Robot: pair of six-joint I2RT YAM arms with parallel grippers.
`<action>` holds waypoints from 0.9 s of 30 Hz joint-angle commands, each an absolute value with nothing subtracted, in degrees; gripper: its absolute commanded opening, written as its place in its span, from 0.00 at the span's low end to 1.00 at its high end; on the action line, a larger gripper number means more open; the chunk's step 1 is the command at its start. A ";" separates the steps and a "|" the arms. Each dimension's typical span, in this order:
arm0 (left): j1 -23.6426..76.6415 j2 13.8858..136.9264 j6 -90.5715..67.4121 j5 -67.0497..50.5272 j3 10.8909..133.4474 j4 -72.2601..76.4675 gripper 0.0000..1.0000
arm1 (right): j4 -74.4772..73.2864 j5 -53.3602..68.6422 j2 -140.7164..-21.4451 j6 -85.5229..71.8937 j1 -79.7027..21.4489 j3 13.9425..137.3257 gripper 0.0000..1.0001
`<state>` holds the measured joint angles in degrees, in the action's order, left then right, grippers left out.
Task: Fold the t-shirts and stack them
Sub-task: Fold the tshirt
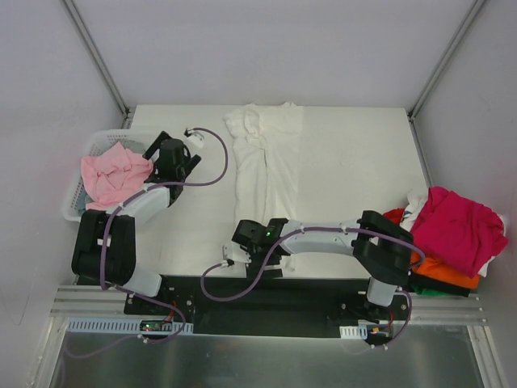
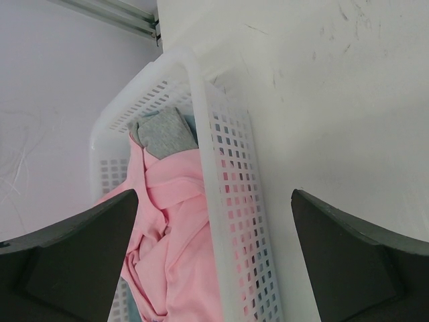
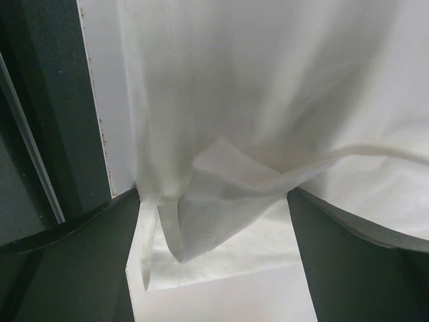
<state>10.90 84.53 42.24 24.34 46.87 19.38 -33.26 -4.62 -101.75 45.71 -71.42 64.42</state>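
In the middle of the table (image 1: pixel 363 162), the white t-shirt (image 1: pixel 266 162) lies flat and long, running from the far edge to the near edge. Its bottom end sits at the near edge, right between the fingers of the right claw (image 3: pixel 213 201), which is wide and not pinching yet. The cloth there is thin, soft and wrinkly. The right arm is the nearer one. The left claw (image 2: pixel 214 198) is wide too, above the hard rim of the white plastic basket (image 2: pixel 201 100) at the left edge. A soft pink t-shirt (image 2: pixel 174 228) is bunched inside. A magenta t-shirt (image 1: pixel 456 226) tops a heap at the right edge.
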 commanded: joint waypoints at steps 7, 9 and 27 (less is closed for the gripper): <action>11.25 84.20 41.66 24.79 45.18 21.97 0.99 | -30.50 -1.06 -105.11 47.11 -70.14 64.78 0.92; 11.25 83.67 41.57 24.70 44.65 21.97 0.99 | -29.97 -0.53 -106.08 47.46 -69.70 64.69 0.78; 11.16 81.47 42.36 24.96 43.51 22.06 0.99 | -32.86 1.93 -108.46 46.85 -69.78 65.91 0.01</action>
